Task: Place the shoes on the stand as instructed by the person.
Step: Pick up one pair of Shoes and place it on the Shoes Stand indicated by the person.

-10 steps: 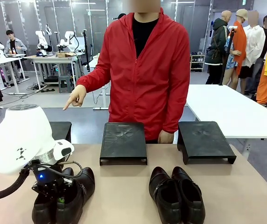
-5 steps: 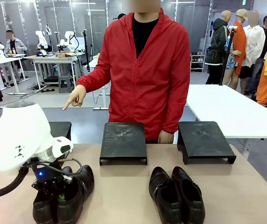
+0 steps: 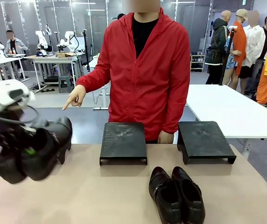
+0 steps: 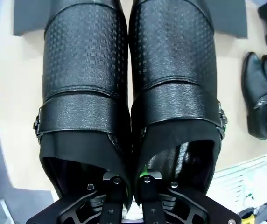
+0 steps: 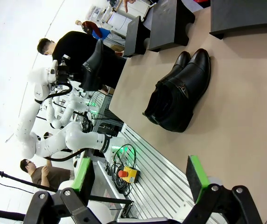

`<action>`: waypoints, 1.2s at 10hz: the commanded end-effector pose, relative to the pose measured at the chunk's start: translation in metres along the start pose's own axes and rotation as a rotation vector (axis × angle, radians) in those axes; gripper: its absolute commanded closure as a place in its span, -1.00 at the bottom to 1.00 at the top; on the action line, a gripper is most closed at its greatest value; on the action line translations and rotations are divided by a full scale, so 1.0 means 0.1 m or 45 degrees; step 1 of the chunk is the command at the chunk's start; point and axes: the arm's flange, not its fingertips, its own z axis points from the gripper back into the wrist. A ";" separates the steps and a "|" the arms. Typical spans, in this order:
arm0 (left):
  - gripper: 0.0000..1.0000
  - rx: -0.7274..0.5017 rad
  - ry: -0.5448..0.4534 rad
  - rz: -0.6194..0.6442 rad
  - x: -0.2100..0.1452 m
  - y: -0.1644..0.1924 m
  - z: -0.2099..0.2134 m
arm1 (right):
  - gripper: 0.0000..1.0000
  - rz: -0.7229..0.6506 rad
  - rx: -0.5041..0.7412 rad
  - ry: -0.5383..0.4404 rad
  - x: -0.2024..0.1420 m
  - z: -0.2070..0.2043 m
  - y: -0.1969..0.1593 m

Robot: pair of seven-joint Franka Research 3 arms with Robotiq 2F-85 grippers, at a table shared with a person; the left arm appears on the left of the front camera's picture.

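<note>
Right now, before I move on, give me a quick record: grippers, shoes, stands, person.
left gripper: shut on held pair, up off the table at the robot's left
right gripper: open, empty
other pair: on the table, side by side, near edge
middle stand: bare
right stand: bare
person's hand: index finger pointing down toward the robot's left

1. My left hand [image 3: 28,150] is raised at my left side, wrist tilted, fingers pinched close together on the inner walls of the shoes [image 3: 45,144].
2. My right hand [image 5: 140,173] hangs with fingers spread wide.
</note>
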 end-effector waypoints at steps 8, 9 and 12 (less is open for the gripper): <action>1.00 0.052 -0.037 -0.022 0.18 0.43 0.09 | -1.00 0.011 0.013 -0.017 0.02 0.01 0.01; 0.85 0.056 -0.026 -0.019 0.16 0.45 0.01 | -1.00 0.011 0.013 -0.017 0.02 0.01 0.01; 0.85 0.120 -0.181 0.058 0.60 0.55 -0.13 | -1.00 0.011 0.013 -0.017 0.02 0.01 0.01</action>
